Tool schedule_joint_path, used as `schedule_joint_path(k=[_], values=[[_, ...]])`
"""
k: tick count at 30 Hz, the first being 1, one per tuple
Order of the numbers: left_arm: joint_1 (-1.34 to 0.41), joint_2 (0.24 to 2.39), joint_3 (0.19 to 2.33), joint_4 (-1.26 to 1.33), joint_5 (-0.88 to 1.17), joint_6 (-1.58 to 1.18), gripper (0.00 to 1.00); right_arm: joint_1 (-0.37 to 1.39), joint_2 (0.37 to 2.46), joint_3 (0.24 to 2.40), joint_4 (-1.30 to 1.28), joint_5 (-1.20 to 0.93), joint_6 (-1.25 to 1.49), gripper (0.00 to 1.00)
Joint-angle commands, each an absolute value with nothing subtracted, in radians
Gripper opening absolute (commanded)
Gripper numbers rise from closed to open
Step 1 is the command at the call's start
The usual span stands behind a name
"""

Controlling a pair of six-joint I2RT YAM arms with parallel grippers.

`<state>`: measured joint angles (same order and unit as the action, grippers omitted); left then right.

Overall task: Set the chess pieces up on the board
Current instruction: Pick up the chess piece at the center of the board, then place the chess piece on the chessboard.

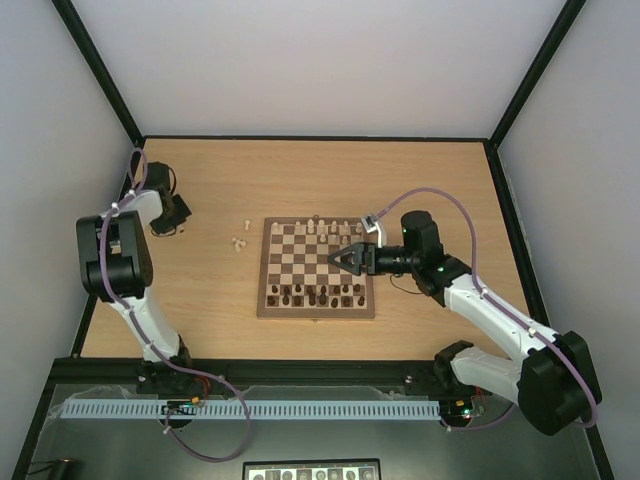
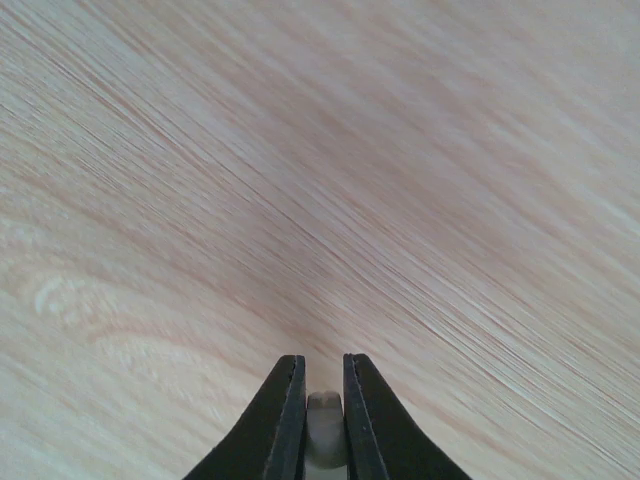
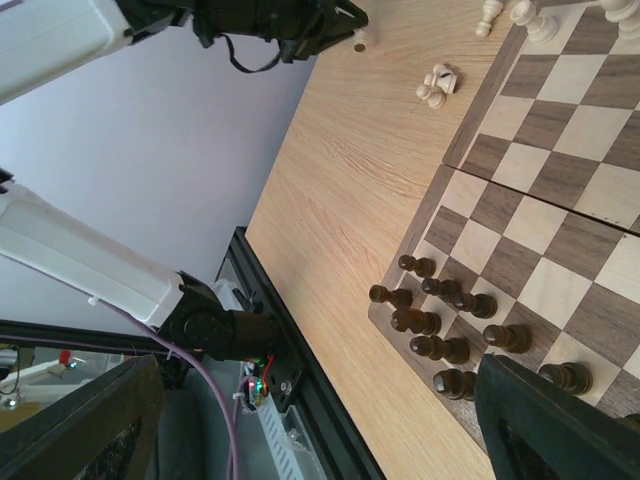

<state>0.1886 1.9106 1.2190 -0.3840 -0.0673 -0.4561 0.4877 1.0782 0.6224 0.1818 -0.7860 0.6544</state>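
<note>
Our left claw (image 2: 323, 362) is near the left edge of the bench (image 1: 200, 300), toward the far left corner. Its 2 fingers (image 2: 283, 425) stand very narrow and pinch 1 pale chess piece (image 2: 325, 420) between them. We cannot tell which kind of piece it is.

The board (image 1: 316, 313) lies in the middle of the bench. Our right claw (image 1: 347, 258) hovers over the right half of the board, with its fingers wide apart and nothing between them.

Other pale pieces (image 1: 330, 230) stand on the 2 far rows of the board. The dark pieces (image 1: 320, 293) stand along its near side. A few loose pale pieces (image 1: 238, 241) are on the bench just beside the far left corner of the board, between the board and the left claw.
</note>
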Motion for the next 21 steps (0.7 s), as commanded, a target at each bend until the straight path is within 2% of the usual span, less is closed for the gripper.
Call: schedule_joint_path(k=[1, 5, 10, 14, 16, 21], values=[[0.127, 1.758, 1.19, -0.4, -0.027, -0.451, 0.02, 0.52, 1.098, 0.647, 0.191, -0.821, 0.649, 0.86], [0.006, 1.624, 1.163, -0.406, -0.001, -0.462, 0.02, 0.603, 1.114, 0.698, 0.191, -0.77, 0.681, 0.85], [-0.19, 1.454, 1.163, -0.423, 0.028, -0.481, 0.03, 0.79, 1.122, 0.768, 0.207, -0.624, 0.725, 0.73], [-0.335, 1.305, 1.158, -0.427, 0.063, -0.497, 0.02, 0.91, 1.08, 0.772, 0.237, -0.399, 0.734, 0.45], [-0.402, 1.237, 1.15, -0.422, 0.097, -0.519, 0.02, 0.956, 1.053, 0.758, 0.255, -0.283, 0.721, 0.37], [-0.563, 1.121, 1.139, -0.404, 0.146, -0.567, 0.03, 1.026, 1.017, 0.721, 0.307, -0.044, 0.651, 0.36]])
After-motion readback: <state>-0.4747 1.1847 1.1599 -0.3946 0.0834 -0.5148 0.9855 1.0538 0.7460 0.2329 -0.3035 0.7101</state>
